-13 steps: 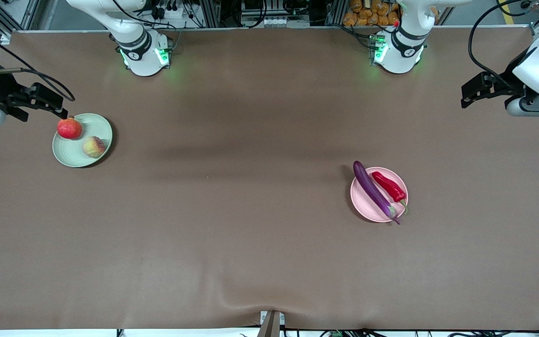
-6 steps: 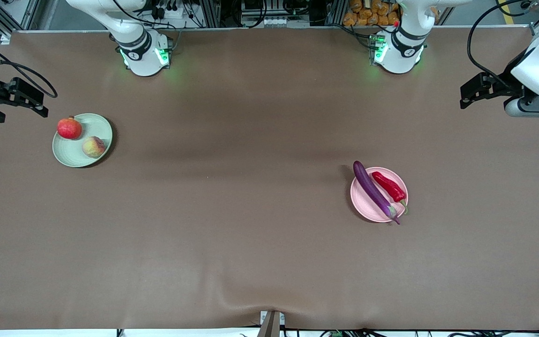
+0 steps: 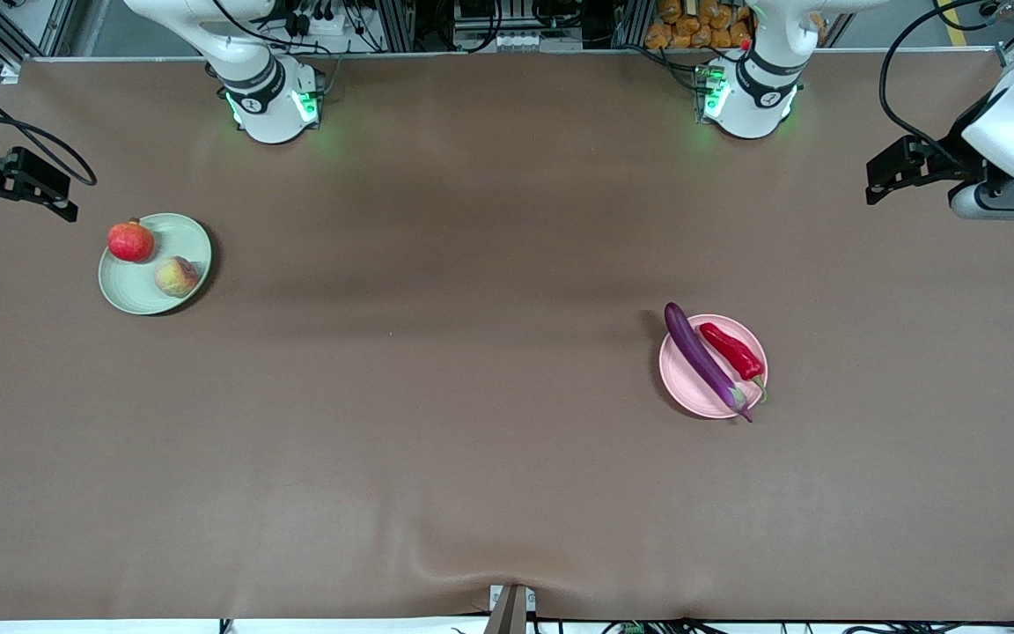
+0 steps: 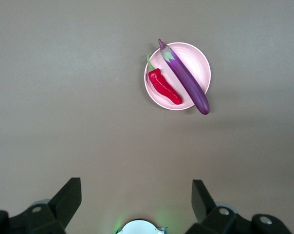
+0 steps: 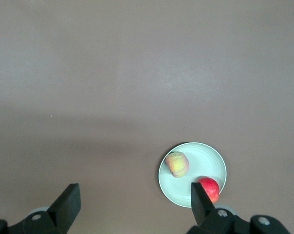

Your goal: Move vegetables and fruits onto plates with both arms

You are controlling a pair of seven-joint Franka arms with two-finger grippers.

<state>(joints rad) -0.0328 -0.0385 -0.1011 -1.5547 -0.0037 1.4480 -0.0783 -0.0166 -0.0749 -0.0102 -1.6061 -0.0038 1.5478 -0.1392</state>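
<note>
A pale green plate (image 3: 135, 292) (image 5: 208, 155) toward the right arm's end of the table holds the red-orange fruit (image 3: 130, 242) (image 5: 210, 188) and the yellow-pink peach (image 3: 176, 276) (image 5: 177, 164). A pale pink plate (image 3: 681, 380) (image 4: 199, 67), nearer the front camera, carries the purple eggplant (image 3: 702, 359) (image 4: 186, 80) and the red chili pepper (image 3: 733, 350) (image 4: 164, 87). My right gripper (image 3: 62, 195) (image 5: 135, 197) hangs open and empty over bare table beside the green plate. My left gripper (image 3: 877, 180) (image 4: 136, 195) hangs open and empty over the left arm's end of the table.
Brown cloth covers the whole table (image 3: 472, 396). Both arm bases (image 3: 271, 101) (image 3: 746, 97) stand along the edge farthest from the front camera, with cables and racks past that edge. A small bracket (image 3: 510, 608) sits at the table's front edge.
The right gripper has drawn back from the green plate's red-orange fruit toward the right arm's end of the table. The left arm has hardly moved. Plates and produce are unmoved.
</note>
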